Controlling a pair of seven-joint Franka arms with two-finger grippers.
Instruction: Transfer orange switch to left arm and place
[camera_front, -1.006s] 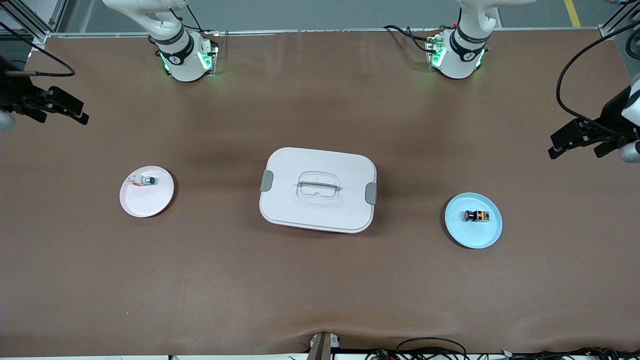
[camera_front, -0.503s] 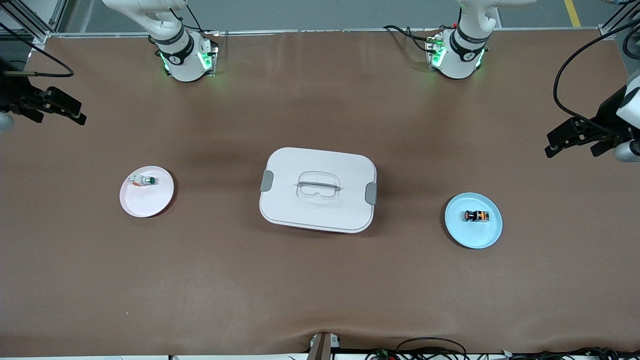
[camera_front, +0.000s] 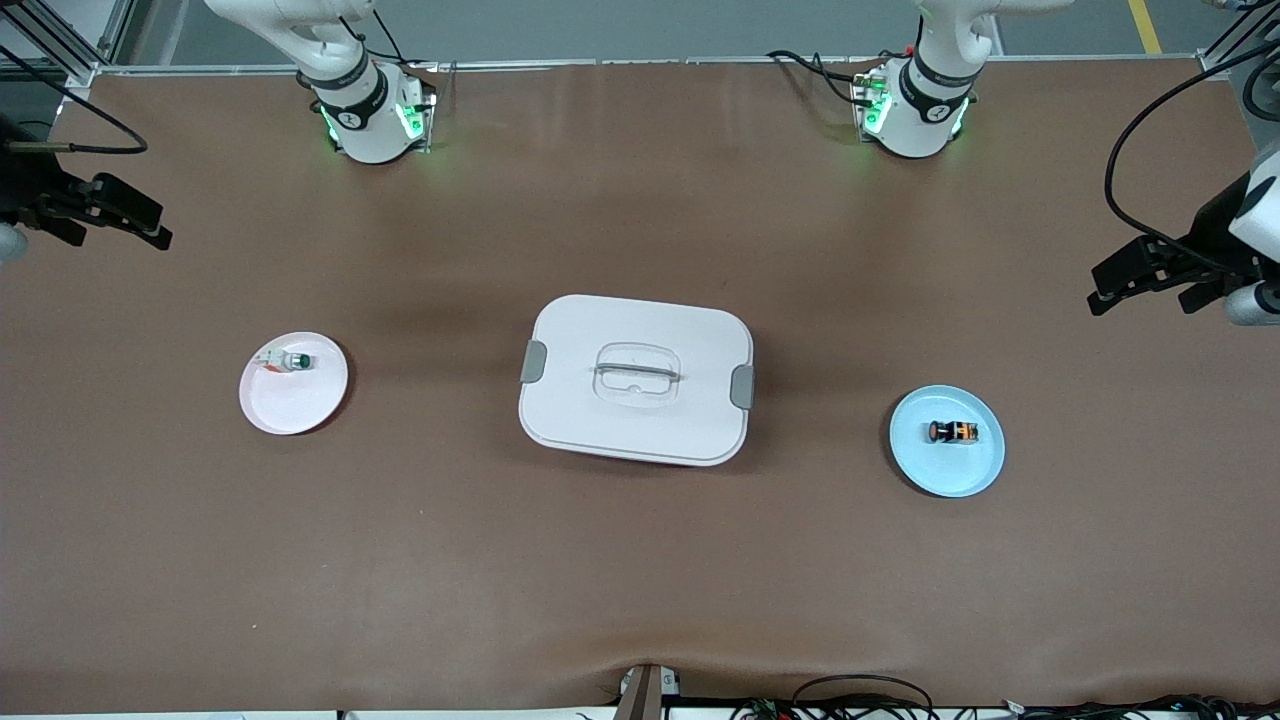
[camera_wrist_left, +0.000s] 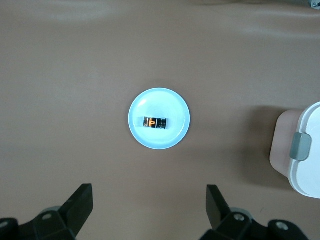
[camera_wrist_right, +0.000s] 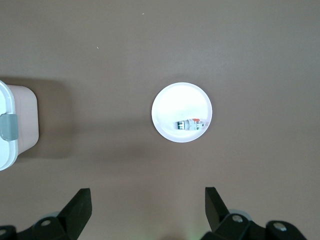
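Observation:
The orange switch (camera_front: 952, 431), black with an orange band, lies on a light blue plate (camera_front: 975, 475) toward the left arm's end of the table; it also shows in the left wrist view (camera_wrist_left: 154, 122). The white box (camera_front: 636, 378) with grey latches stands mid-table. My left gripper (camera_front: 1140, 285) hangs open and empty high over the table's edge at its own end; in its wrist view (camera_wrist_left: 149, 205) the jaws stand wide apart. My right gripper (camera_front: 125, 222) hangs open and empty over the other end, jaws wide in its wrist view (camera_wrist_right: 148, 205).
A white plate (camera_front: 290, 405) toward the right arm's end holds a small white part with a green button (camera_front: 290, 361), also seen in the right wrist view (camera_wrist_right: 189, 124). The box's corner shows in both wrist views (camera_wrist_left: 302, 150) (camera_wrist_right: 12, 125). Cables run along the table's near edge.
The left gripper has shifted slightly toward the table's middle. The right gripper has drifted a little outward. The switch, plates and box have not moved.

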